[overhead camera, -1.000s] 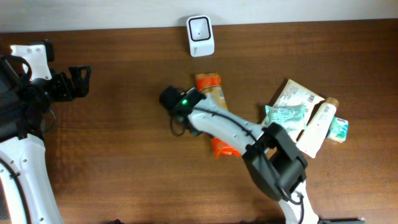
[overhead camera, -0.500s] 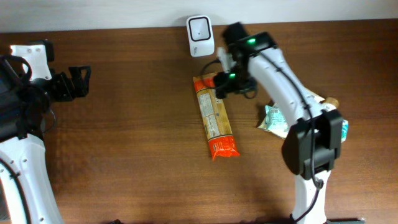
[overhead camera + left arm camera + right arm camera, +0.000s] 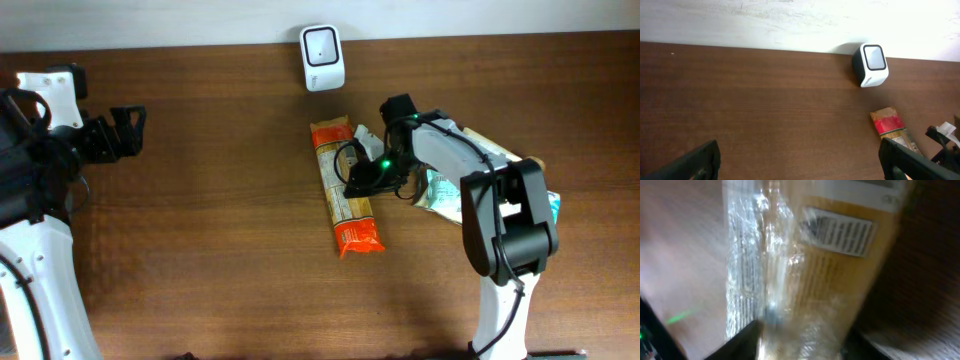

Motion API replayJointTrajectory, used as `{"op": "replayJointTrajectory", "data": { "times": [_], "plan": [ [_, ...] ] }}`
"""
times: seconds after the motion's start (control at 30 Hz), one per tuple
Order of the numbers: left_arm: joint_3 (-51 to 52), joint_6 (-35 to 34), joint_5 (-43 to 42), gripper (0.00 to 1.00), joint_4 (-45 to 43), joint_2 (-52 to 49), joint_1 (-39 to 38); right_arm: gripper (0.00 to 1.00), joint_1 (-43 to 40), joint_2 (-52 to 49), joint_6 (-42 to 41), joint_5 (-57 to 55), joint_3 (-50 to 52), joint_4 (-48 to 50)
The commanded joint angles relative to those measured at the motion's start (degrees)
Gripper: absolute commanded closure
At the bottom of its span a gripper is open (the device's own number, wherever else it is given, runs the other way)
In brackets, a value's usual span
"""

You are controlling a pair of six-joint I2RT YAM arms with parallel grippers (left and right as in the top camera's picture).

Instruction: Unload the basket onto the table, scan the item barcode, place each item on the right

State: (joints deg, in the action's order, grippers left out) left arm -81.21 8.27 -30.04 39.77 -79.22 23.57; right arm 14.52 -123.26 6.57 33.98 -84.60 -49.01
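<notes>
A long orange and clear packet (image 3: 345,190) lies on the wooden table, its top end toward the white scanner (image 3: 322,58) at the back edge. My right gripper (image 3: 365,178) is down at the packet's middle. The right wrist view is blurred: the packet (image 3: 830,255), with a white barcode label (image 3: 840,230), fills the gap between my right gripper's (image 3: 802,332) two dark fingers, which press on its sides. At the far left, my left gripper (image 3: 125,133) stands wide open and empty. In the left wrist view, that gripper (image 3: 800,160) faces the scanner (image 3: 871,64) and the packet's red end (image 3: 888,124).
To the right of the packet lie a green pouch (image 3: 455,190), a beige box (image 3: 482,158) and a white tube (image 3: 515,205). The wall runs along the table's back edge behind the scanner.
My right arm swung from the packet's left, up past the scanner, and down onto the packet's middle. Its jaws widened and then narrowed on the packet. The left arm has not moved.
</notes>
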Motion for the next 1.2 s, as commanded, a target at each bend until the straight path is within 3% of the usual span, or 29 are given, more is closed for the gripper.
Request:
{"op": "replayJointTrajectory", "data": {
  "times": [0.0, 0.03, 0.23, 0.33, 0.4, 0.53, 0.57, 0.6, 0.63, 0.7, 0.87, 0.97, 1.03, 1.17],
  "plan": [
    [-0.4, -0.3, -0.6, 0.01, -0.1, 0.5, -0.2, 0.86, 0.0, -0.9, 0.5, -0.1, 1.7, 0.0],
    [-0.4, -0.3, -0.6, 0.01, -0.1, 0.5, -0.2, 0.96, -0.1, -0.9, 0.5, -0.1, 1.7, 0.0],
    [-0.4, -0.3, -0.6, 0.01, -0.1, 0.5, -0.2, 0.96, -1.0, 3.2, 0.5, -3.9, -8.7, -5.2],
    [-0.4, -0.3, -0.6, 0.01, -0.1, 0.5, -0.2, 0.96, 6.7, 5.9, -0.2, -25.1, -20.2, -14.6],
    [-0.4, -0.3, -0.6, 0.01, -0.1, 0.5, -0.2, 0.96, 14.3, 5.1, -2.8, -42.2, -19.7, -15.5],
    [-0.4, -0.3, -0.6, 0.01, -0.1, 0.5, -0.2, 0.96, 24.7, -1.0, -5.6, -60.0, -16.4, -15.1],
    [-0.4, -0.3, -0.6, 0.01, -0.1, 0.5, -0.2, 0.92, 25.8, -2.5, -5.6, -60.1, -16.4, -15.1],
    [-0.4, -0.3, -0.6, 0.01, -0.1, 0.5, -0.2, 0.67, 27.5, -4.6, -5.6, -60.0, -16.4, -15.1],
    [-0.4, -0.3, -0.6, 0.01, -0.1, 0.5, -0.2, 0.51, 28.6, -5.5, -5.6, -59.4, -16.4, -15.1],
    [-0.4, -0.3, -0.6, 0.01, -0.1, 0.5, -0.2, 0.44, 29.0, -5.3, -5.6, -58.4, -16.5, -14.6],
    [-0.4, -0.3, -0.6, 0.01, -0.1, 0.5, -0.2, 0.38, 24.7, -3.5, -5.6, -52.9, -21.9, -16.8],
    [-0.4, -0.3, -0.6, 0.01, -0.1, 0.5, -0.2, 0.32, 18.4, -3.4, -4.3, -42.1, -27.8, -19.2],
    [-0.4, -0.3, -0.6, 0.01, -0.1, 0.5, -0.2, 0.22, 10.7, -3.4, 0.6, -27.8, -28.6, -19.9],
    [-0.4, -0.3, -0.6, 0.01, -0.1, 0.5, -0.2, 0.14, -0.5, -3.7, 8.8, -11.9, -28.4, -22.8]
  ]
}}
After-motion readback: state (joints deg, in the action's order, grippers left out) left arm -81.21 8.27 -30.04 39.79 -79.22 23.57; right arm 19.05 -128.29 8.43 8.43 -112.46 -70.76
